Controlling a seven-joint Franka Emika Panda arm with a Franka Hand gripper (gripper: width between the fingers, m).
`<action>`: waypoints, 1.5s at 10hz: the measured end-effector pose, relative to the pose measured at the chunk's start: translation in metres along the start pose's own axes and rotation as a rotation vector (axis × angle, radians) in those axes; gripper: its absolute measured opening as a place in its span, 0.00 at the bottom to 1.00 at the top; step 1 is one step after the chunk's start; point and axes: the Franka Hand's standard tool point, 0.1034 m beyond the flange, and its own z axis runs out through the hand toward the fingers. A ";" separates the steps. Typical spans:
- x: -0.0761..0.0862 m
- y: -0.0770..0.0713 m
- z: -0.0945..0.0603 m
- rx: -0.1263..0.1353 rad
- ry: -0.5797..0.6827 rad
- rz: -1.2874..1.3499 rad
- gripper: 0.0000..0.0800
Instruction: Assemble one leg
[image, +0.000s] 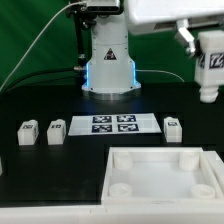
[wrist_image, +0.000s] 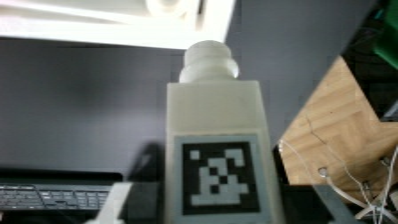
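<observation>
A small white plastic block-like leg with a black-and-white square tag hangs in the upper right of the exterior view, well above the black surface. The arm's jaws are closed on this held leg. In the wrist view the held leg fills the middle of the frame, tag facing the camera and a rounded peg on its far end.

Three loose legs lie on the surface: two at the exterior view's left and one right of centre. The flat white marker board lies between them. A large white square tray-like piece with corner sockets sits in the lower right.
</observation>
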 end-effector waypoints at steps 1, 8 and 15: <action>0.019 0.010 0.010 -0.007 0.022 -0.012 0.37; 0.029 0.018 0.021 -0.009 0.028 -0.007 0.37; -0.004 0.013 0.074 0.001 0.023 0.004 0.37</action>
